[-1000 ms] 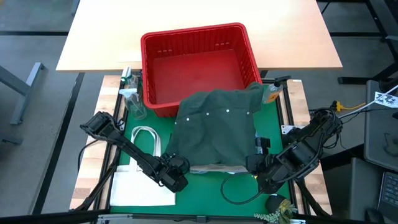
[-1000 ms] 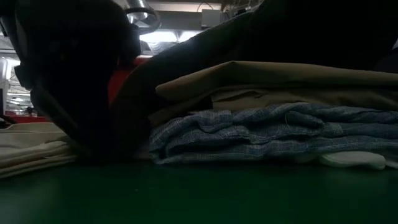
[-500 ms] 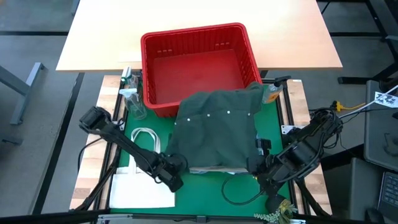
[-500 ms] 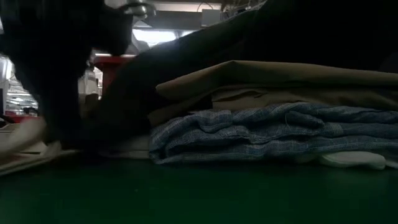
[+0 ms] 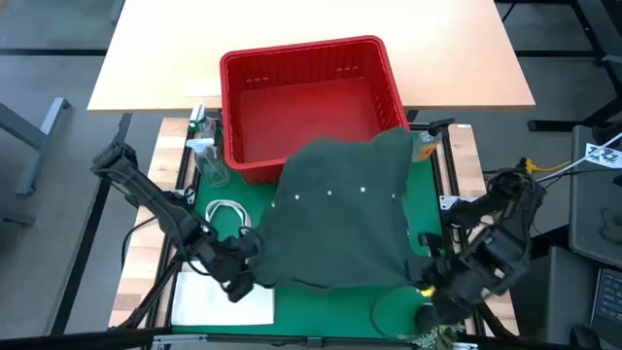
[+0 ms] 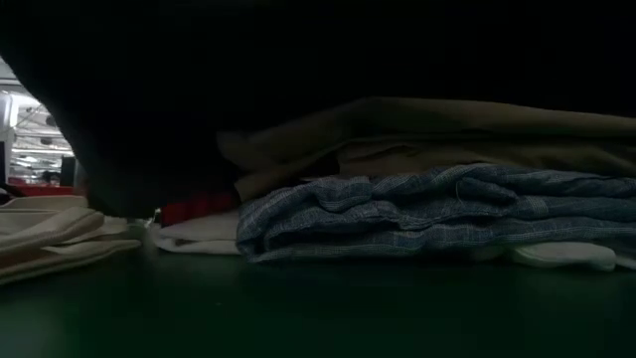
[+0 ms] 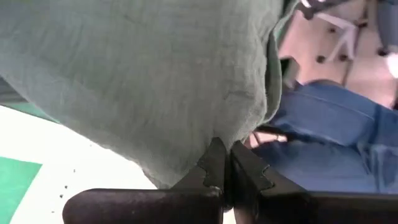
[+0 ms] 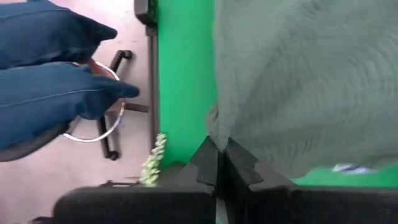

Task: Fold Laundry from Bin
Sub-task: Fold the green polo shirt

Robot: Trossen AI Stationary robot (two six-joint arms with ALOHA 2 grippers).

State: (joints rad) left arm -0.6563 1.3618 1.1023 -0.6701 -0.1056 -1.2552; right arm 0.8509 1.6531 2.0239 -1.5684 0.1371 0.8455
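Two grippers pinched the dark green garment [image 5: 340, 219] by its near corners: left gripper [image 5: 243, 277] at 7 o'clock of the cloth, right gripper [image 5: 428, 282] at 5 o'clock, each with fingers closed tight on the hem. Cloth hung spread between them, its far edge draped over the near rim of the red bin [image 5: 309, 102], which sat at 12 o'clock. Beneath, a folded stack [image 6: 427, 199] of tan and blue striped pieces lay on the green mat [image 5: 224, 190]. White tote bag [image 5: 219, 292] lay at 8 o'clock, below the left gripper.
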